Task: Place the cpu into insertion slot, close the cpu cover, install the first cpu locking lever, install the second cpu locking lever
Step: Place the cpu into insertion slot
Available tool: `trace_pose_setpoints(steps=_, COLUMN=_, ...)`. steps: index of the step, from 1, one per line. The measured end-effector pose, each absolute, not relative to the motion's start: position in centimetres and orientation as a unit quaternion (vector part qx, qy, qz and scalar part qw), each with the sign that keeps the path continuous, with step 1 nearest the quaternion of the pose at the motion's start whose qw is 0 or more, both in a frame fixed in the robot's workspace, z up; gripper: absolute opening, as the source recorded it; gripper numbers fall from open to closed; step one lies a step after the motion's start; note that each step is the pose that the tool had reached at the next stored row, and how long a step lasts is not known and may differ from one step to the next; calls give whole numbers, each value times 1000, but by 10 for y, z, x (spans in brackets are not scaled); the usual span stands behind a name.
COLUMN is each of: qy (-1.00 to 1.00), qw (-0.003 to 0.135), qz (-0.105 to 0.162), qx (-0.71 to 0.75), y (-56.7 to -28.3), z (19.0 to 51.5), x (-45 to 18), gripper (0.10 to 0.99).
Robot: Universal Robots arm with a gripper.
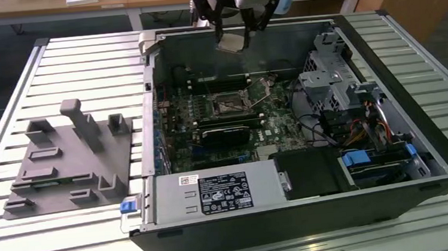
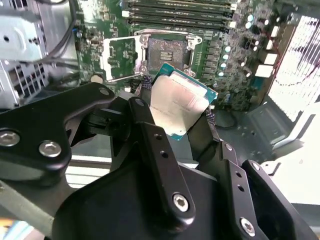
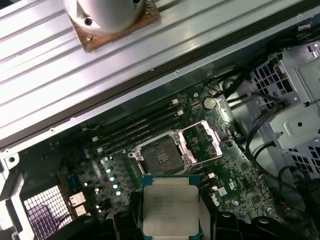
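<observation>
We can read no text. Low in the exterior view, a black label (image 1: 224, 192) and a small white sticker (image 1: 190, 179) sit on the grey power-supply box (image 1: 174, 206), but we cannot make out their print. The cpu (image 3: 170, 205) bears faint marks.

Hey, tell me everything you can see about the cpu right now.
The cpu is a small flat square chip with a dull silver-grey metal top on a green-edged base. The gripper clamps it by two opposite edges and holds it tilted in the air over the open computer case. It is apart from the insertion slot, which lies bare, with the cpu cover swung open beside it. Nothing else touches the chip.
</observation>
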State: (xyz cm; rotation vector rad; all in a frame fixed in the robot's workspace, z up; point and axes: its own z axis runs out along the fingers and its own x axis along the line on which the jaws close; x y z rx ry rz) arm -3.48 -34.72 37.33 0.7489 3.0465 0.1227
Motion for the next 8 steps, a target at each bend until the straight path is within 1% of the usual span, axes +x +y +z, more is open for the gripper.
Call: trace_pose_setpoints(steps=8, qy=952, qw=4, qz=39, qx=303, y=-347, z=372, x=-35, gripper=537)
